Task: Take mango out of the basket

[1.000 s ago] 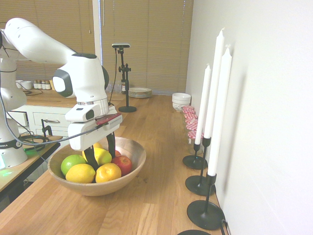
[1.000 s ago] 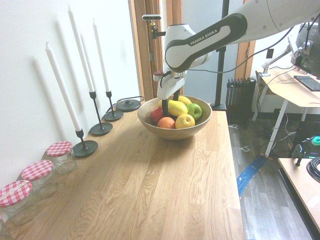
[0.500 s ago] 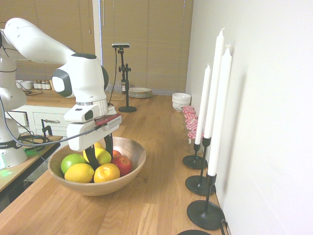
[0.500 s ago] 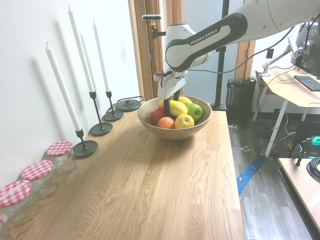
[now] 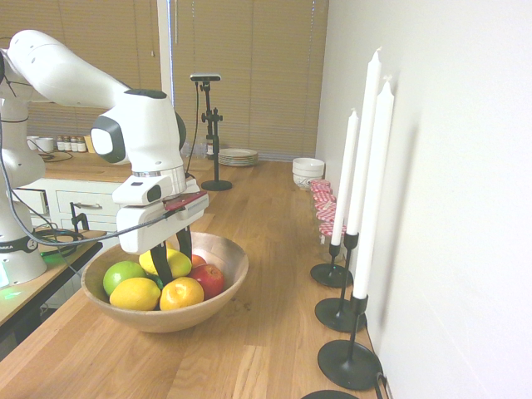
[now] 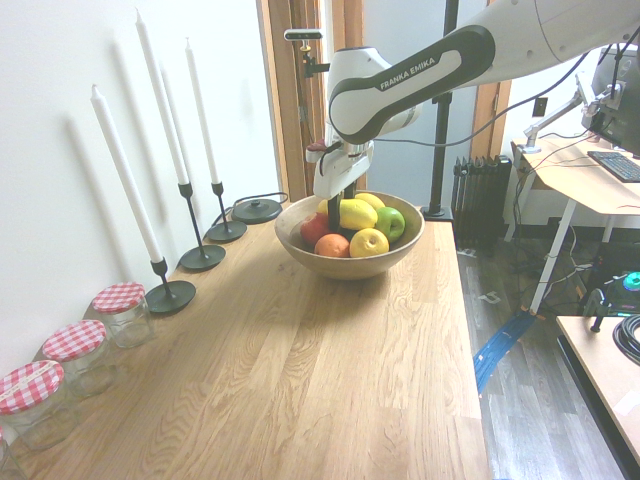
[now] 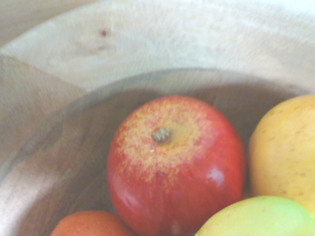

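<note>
Basket (image 5: 229, 291) first, and down inside it the gripper (image 5: 172, 252), fingers apart astride the mango (image 5: 173, 263), grip unclear! One finger hides part of its skin. Around the mango in the first exterior view: red apple (image 5: 208, 280) at four o'clock, round yellow-orange fruit (image 5: 181, 293) at six, lemon (image 5: 135, 294) at eight, crowding it.

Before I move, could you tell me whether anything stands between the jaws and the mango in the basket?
Nothing visible does: the jaws reach down into the basket right at the mango. The lemon and green apple lie beside it, not across it.
</note>
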Action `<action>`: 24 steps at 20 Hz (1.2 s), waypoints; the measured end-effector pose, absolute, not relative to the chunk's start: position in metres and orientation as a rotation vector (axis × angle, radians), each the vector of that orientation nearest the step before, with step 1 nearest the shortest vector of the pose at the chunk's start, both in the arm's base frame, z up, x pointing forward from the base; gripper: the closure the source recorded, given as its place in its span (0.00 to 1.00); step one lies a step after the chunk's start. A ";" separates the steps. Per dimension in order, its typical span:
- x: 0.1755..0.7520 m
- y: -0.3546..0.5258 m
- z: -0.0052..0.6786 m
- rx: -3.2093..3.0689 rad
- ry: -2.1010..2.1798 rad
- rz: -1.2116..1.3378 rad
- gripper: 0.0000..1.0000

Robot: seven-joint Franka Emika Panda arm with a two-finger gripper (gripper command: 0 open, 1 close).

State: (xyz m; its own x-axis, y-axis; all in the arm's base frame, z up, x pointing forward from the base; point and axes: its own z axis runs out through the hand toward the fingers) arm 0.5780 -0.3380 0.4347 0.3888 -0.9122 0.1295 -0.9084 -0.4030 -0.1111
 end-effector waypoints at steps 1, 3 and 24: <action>0.577 -0.338 0.441 -2.598 1.702 -0.280 1.00; 0.574 -0.335 0.461 -2.596 1.690 -0.316 1.00; 0.636 -0.015 0.509 -2.740 1.399 -0.359 1.00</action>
